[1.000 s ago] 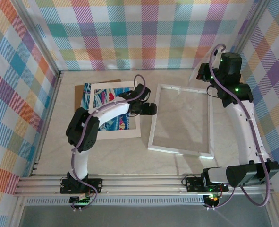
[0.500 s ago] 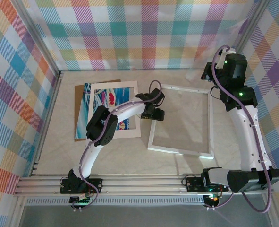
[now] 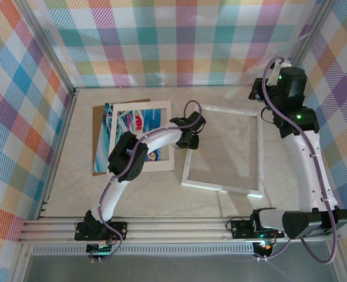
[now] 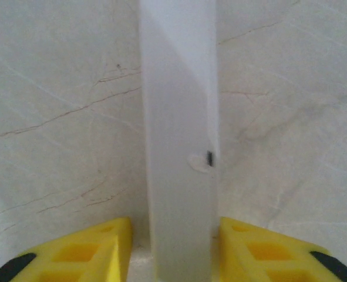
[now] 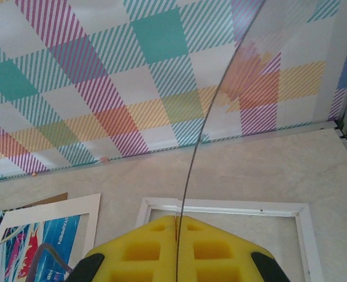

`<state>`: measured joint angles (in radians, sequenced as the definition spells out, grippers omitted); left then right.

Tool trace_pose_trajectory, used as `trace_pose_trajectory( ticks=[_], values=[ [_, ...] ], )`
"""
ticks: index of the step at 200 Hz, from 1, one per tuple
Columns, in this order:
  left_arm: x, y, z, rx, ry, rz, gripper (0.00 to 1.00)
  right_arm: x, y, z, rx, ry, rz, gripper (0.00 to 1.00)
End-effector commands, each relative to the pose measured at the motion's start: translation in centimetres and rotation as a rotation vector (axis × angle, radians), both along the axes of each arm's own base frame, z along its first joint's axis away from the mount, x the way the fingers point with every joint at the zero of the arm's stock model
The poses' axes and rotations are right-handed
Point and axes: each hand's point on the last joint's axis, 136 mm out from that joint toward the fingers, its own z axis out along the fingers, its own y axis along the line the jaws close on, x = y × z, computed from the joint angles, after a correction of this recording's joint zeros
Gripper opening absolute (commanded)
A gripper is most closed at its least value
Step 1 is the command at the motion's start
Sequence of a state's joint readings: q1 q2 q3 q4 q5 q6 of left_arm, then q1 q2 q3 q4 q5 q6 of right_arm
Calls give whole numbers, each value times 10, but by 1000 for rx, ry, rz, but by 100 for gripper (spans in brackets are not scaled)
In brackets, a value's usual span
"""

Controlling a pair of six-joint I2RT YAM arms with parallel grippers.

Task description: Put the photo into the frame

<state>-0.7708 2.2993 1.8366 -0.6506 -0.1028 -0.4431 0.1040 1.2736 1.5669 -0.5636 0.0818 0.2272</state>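
Observation:
The frame [image 3: 192,185] lies flat right of centre as a bare white border, table showing through. My left gripper [image 3: 189,143] is down on its left bar. In the left wrist view that white bar [image 4: 179,117] runs between the yellow fingers [image 4: 103,247], which stand open with a narrow gap on each side. My right gripper [image 3: 259,94] is raised at the back right, shut on a clear pane [image 5: 188,176] seen edge-on. The blue photo [image 3: 111,126] lies at the left under a white paper mat [image 3: 144,106], also seen as the photo [image 5: 38,235] from the right wrist.
A brown backing board [image 3: 98,141] lies under the photo at the far left. Checked walls close in the back and both sides. A metal rail [image 3: 179,226] runs along the near edge. The frame's far bar [image 5: 220,207] lies below the right fingers.
My left gripper moved down to the frame's left bar and its jaws narrowed around it. The frame's near left corner slid slightly left. The right arm barely shifted.

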Motion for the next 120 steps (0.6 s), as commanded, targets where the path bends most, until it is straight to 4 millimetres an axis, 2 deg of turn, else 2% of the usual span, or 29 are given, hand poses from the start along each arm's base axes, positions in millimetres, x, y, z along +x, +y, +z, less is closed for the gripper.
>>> trace_pose_trajectory(
  ticks=[1, 51, 120],
  values=[
    [-6, 20, 4, 56, -20, 58, 35, 11, 7, 5, 25, -26, 39, 0],
    [-3, 40, 1, 27, -20, 152, 27, 24, 26, -3, 60, 10, 130, 0],
    [1, 69, -9, 6, -9, 265, 25, 30, 46, -1, 114, 28, 235, 0]
  ],
)
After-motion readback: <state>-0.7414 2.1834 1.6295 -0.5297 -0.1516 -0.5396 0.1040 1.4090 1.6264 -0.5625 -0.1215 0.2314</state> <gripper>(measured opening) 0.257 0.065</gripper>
